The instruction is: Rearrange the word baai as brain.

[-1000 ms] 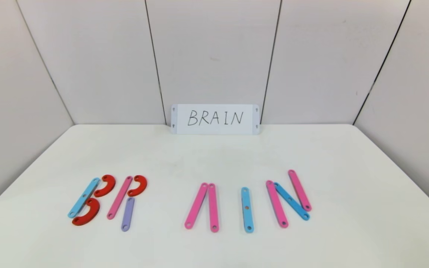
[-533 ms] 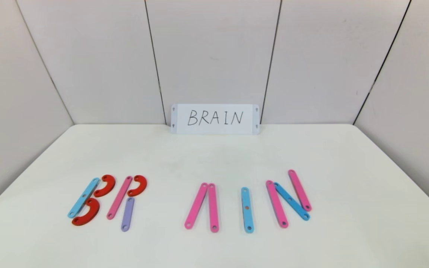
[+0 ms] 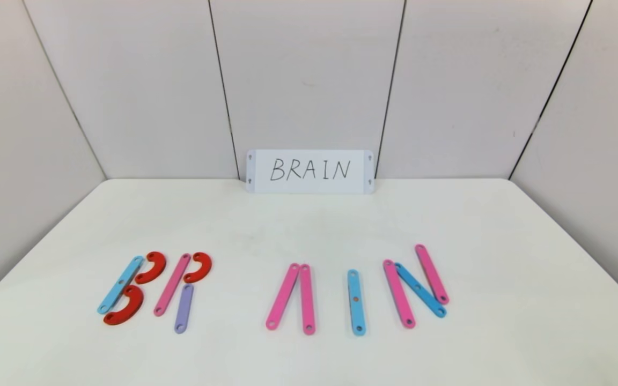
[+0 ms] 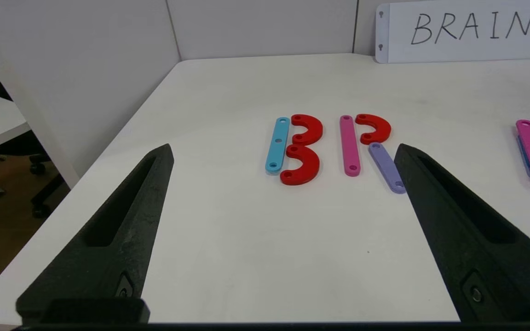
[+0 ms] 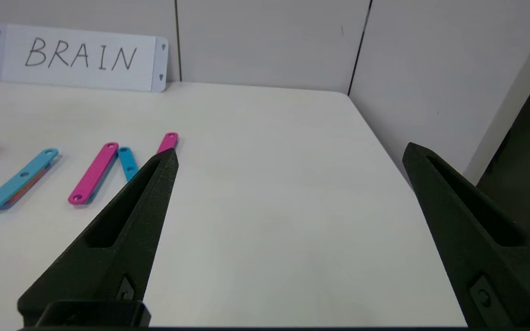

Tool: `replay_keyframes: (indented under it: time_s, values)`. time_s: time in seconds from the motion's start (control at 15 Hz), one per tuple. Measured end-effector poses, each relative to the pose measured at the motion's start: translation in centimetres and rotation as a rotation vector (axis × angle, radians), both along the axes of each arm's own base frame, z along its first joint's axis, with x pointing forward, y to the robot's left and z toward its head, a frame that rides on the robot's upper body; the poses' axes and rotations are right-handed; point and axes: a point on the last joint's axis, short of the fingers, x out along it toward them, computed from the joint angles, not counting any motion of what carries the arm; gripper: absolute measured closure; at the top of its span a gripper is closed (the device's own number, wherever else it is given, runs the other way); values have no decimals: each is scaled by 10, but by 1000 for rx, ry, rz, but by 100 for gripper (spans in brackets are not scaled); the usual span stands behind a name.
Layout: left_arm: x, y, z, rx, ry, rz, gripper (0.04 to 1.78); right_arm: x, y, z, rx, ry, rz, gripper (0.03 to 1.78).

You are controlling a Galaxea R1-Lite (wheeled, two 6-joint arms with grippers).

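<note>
Letters of flat strips lie in a row on the white table (image 3: pixel 309 230). At the left a B (image 3: pixel 126 289) of a light-blue strip and two red curves. Beside it an R (image 3: pixel 183 287) of a pink strip, a red curve and a purple strip. Then two pink strips as an A without a crossbar (image 3: pixel 293 297), a light-blue I (image 3: pixel 355 302), and an N (image 3: pixel 415 284) of two pink strips and a blue diagonal. My left gripper (image 4: pixel 283 154) is open and empty, held back from the B (image 4: pixel 295 147) and R (image 4: pixel 366 147). My right gripper (image 5: pixel 290 154) is open and empty held back from the N (image 5: pixel 108 168).
A white card (image 3: pixel 309 171) with BRAIN handwritten in black leans on the back wall. Grey wall panels close the table at back and sides. The table's left edge (image 4: pixel 122 138) and right edge (image 5: pixel 384 147) show in the wrist views.
</note>
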Motion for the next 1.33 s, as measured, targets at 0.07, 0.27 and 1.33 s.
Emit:
replay_keyframes:
  time_s: [0.07, 0.27, 1.33]
  values:
    - [0, 0, 0, 1, 1, -11, 13, 0, 0, -2, 1, 24, 10, 11]
    - [0, 0, -1, 2, 3, -21, 13, 1, 0, -7, 3, 69, 23, 11]
    - [2, -2, -14, -1, 115, -100, 13, 1, 1, -14, 2, 138, 40, 11]
